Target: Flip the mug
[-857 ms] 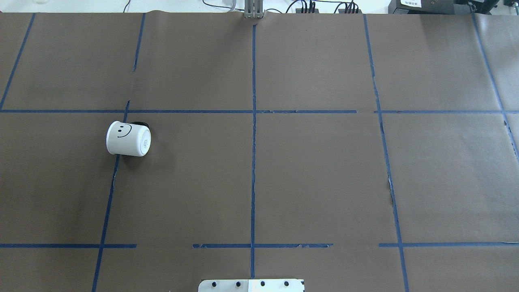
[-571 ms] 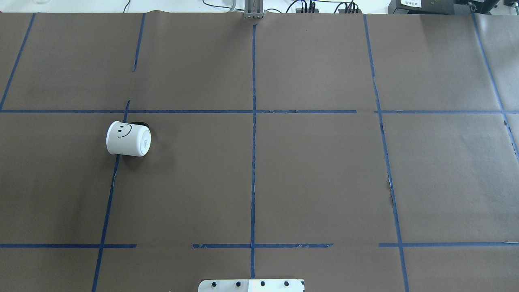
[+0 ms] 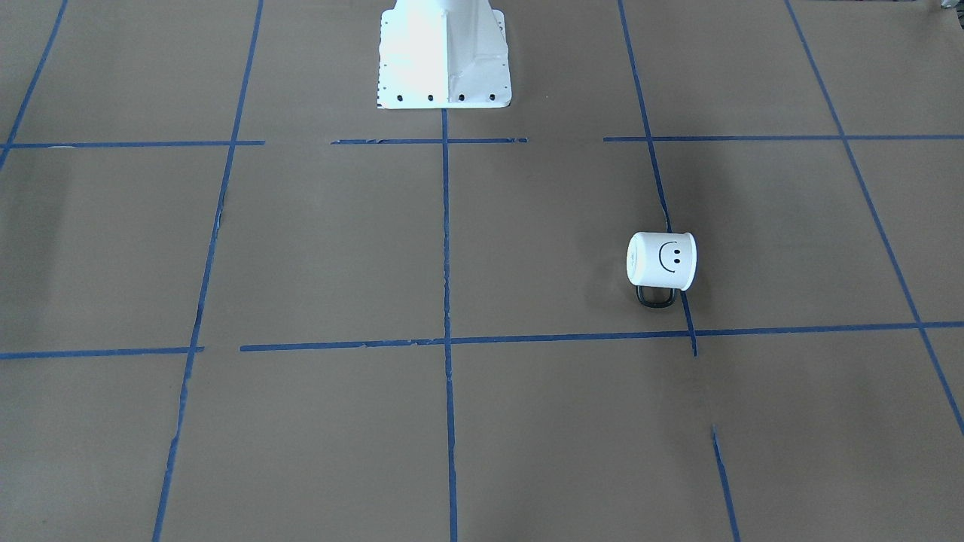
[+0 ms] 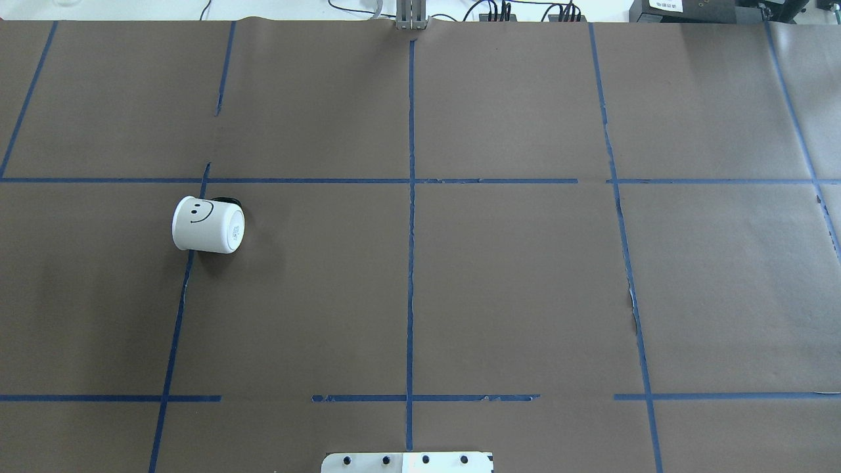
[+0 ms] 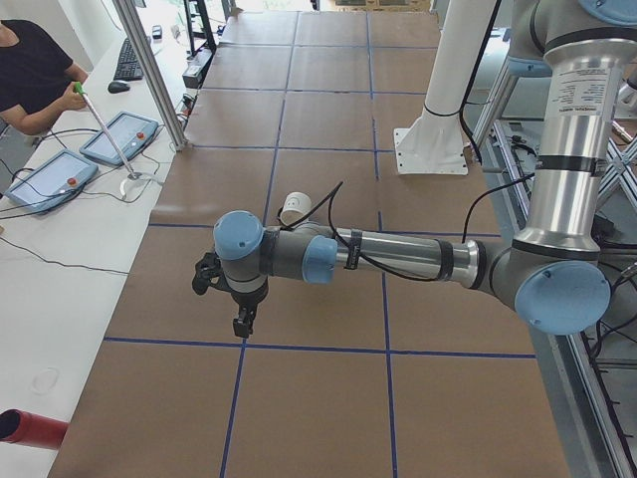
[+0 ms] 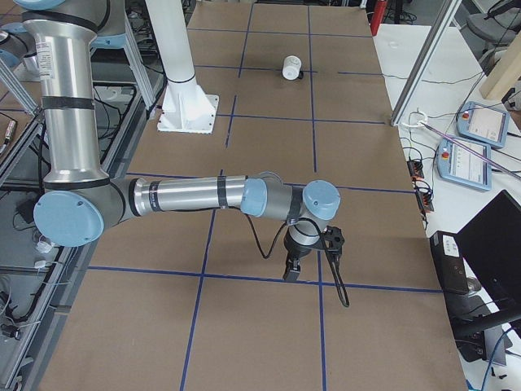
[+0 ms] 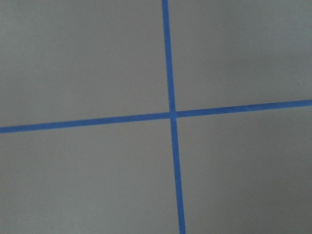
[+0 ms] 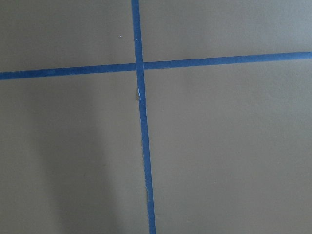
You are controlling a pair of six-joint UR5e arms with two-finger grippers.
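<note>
The mug [image 4: 208,225] lay on its side on the table [image 4: 512,289], in the robot's left half, handle away from the robot: not yet flipped. The left gripper [image 5: 242,321] and right gripper [image 6: 291,271] hung well apart from it — probably a start pose — and whether their jaws were parted or closed could not be told.
</note>
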